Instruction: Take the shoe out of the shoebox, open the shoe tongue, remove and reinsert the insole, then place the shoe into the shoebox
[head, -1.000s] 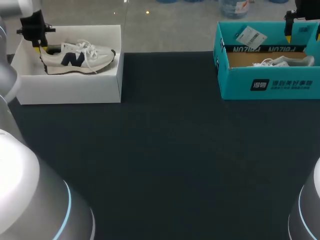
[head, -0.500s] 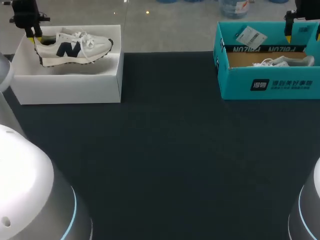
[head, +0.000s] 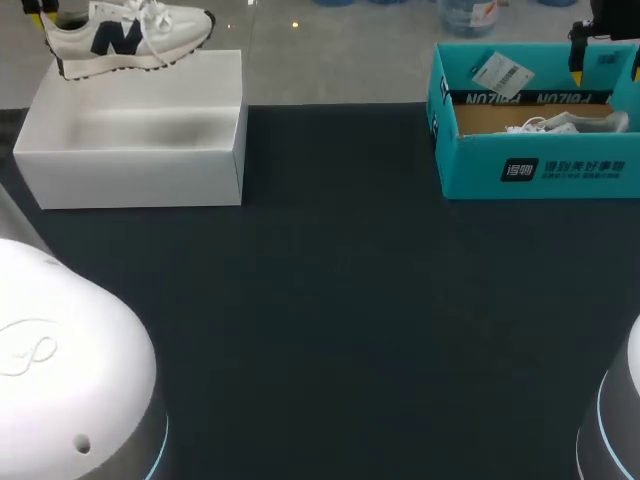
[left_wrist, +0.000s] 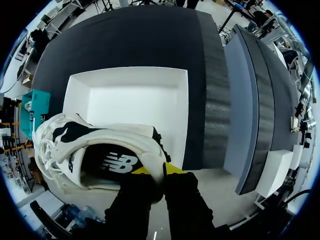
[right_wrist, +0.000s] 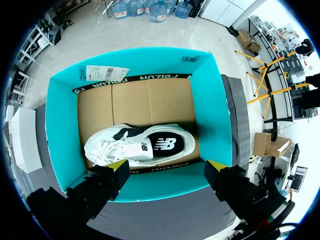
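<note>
A white sneaker (head: 125, 35) with a dark side logo hangs above the white shoebox (head: 130, 125) at the far left, clear of its rim. My left gripper (head: 45, 18) is shut on the sneaker's heel. In the left wrist view the fingers (left_wrist: 172, 169) pinch the heel collar of the sneaker (left_wrist: 100, 155), and the white shoebox (left_wrist: 130, 100) below holds nothing. My right gripper (head: 607, 62) stands open above the teal shoebox (head: 540, 165), its tips spread wide (right_wrist: 167, 167) over a second white sneaker (right_wrist: 140, 145) that lies inside.
The teal box (right_wrist: 220, 115) has a cardboard floor and a paper tag (head: 500, 72) on its back flap. Dark table mat (head: 340, 300) spreads between the two boxes and toward the front.
My left gripper has raised the sneaker out of the white shoebox, from resting inside to hanging above it. The right arm has kept still.
</note>
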